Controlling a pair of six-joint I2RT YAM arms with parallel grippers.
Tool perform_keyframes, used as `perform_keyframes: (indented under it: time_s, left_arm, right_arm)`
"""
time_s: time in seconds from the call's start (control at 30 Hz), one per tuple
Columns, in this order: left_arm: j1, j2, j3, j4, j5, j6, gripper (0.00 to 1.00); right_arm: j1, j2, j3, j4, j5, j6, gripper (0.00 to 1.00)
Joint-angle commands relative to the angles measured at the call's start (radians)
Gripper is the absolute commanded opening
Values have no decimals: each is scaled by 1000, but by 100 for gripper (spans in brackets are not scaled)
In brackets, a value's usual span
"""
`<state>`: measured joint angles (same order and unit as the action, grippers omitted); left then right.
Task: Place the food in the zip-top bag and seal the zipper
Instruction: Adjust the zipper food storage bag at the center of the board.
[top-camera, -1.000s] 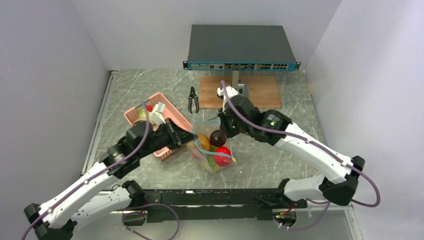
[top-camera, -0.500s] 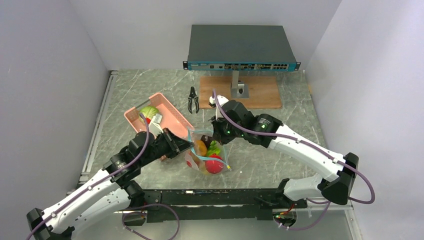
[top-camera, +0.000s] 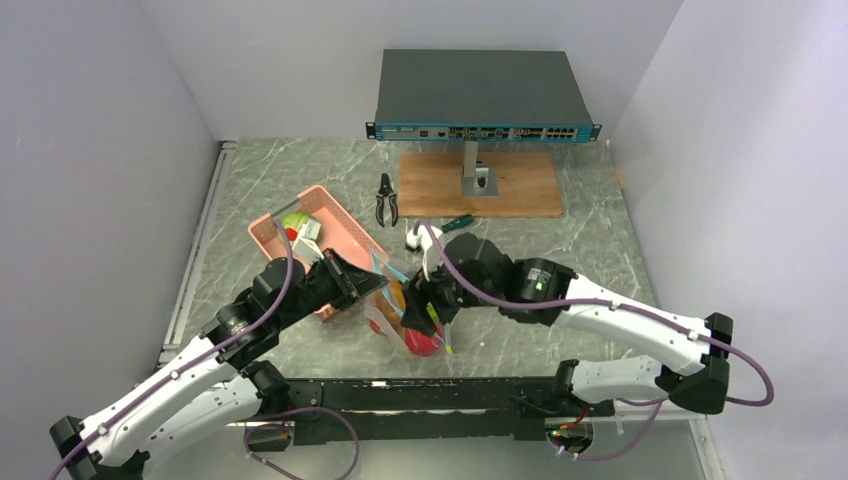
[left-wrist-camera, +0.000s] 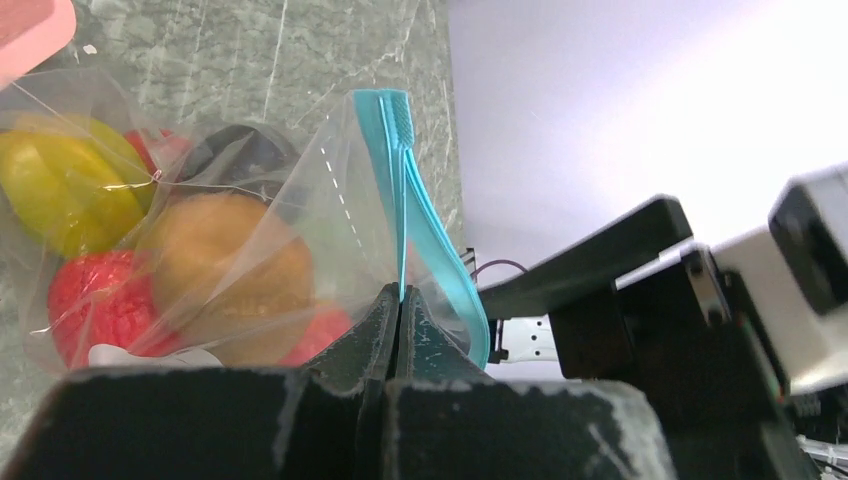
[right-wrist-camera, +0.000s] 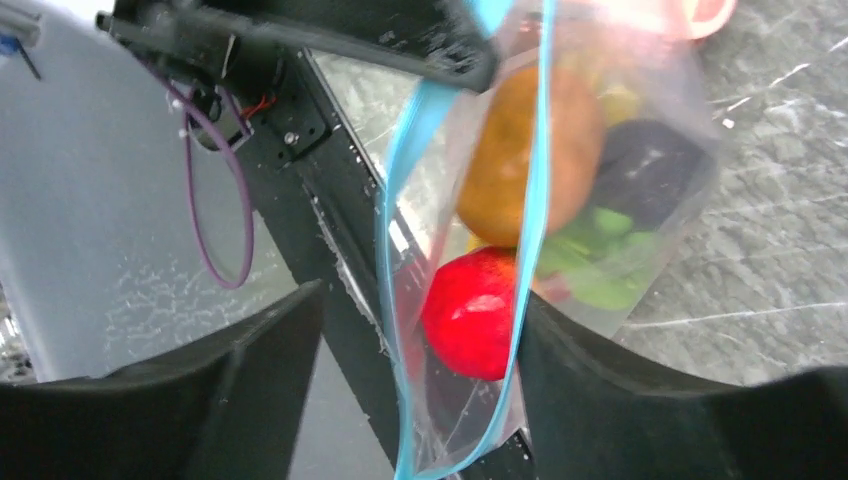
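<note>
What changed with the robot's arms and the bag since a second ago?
The right pincer swung toward the grey marble table's near edge and opened; its fingers now straddle the thin teal-blue zipper strip of the clear plastic zip-top bag. The left pincer stayed shut on that strip.

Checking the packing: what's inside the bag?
The bag holds an orange fruit, a red fruit, a dark fruit and green pieces; a yellow fruit and more red also show through the plastic.

1 overhead, 2 wrist close-ups on bag (left-wrist-camera: 230, 240)
</note>
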<state>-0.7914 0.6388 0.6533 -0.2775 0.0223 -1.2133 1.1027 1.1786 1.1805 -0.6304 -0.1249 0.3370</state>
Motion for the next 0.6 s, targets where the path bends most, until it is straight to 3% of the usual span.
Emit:
perform_keyframes:
  time_s: [0.0,0.13,0.2,0.3,0.4,0.5,0.57]
  left_arm:
    - [3,1,49,27,-19,3,0]
    - [3,4,45,29,-19,0,0]
    - [4,2,46,24,-19,-2,0]
    - [3,-4,50,8,-19,-4,0]
    - [2,-11,53,-11,-58,-6,0]
    - [2,-11,73,-67,-87,6,0]
    - [1,-11,100,-89,-100,92,0]
  right_arm:
    - [130,-53,-23,20,174,-45,76]
    - [224,-29,-27,8,334,-26,83]
    - [302,8,-10,-17,545,2,85]
    - [374,95,35,-95,828,33,80]
    - [388,175,75,-145,991,56,59]
    - [390,183,88,-101,1028,22,14]
    - [384,120,31,24,1006,-60,4]
